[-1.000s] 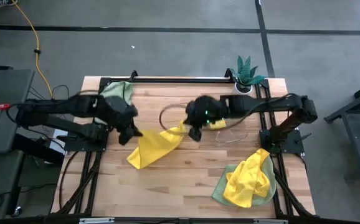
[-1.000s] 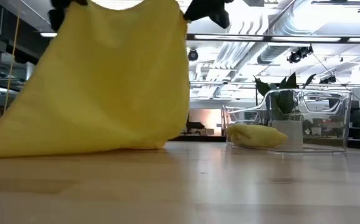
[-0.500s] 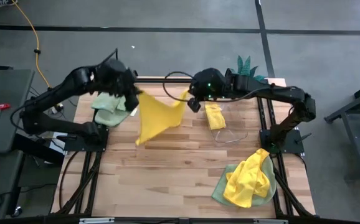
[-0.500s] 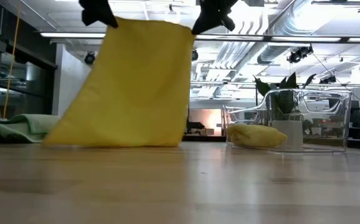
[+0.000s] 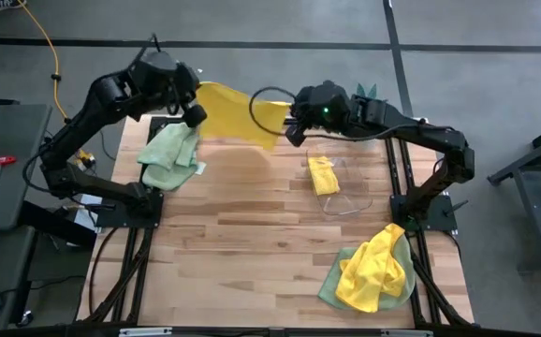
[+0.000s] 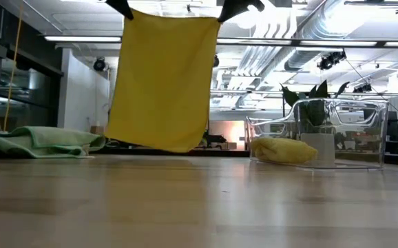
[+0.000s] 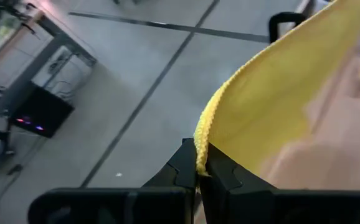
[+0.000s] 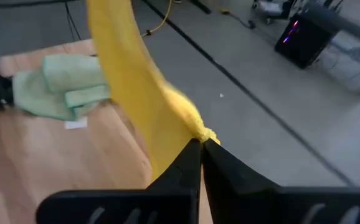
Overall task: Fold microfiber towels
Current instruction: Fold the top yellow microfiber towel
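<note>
There are no words, numbers, labels or signs to read in any of the views, not on the towels, the desk or the room behind.

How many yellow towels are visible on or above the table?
3. One yellow towel hangs between the left hand and right hand; a folded one lies in the clear bin; a crumpled one tops the near-right pile, which may hide more.

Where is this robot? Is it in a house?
Probably not a house; it looks like a lab or workshop. There's a bare grey floor with a yellow cable, exposed ceiling pipes, and a wooden table built just for the robot.
</note>
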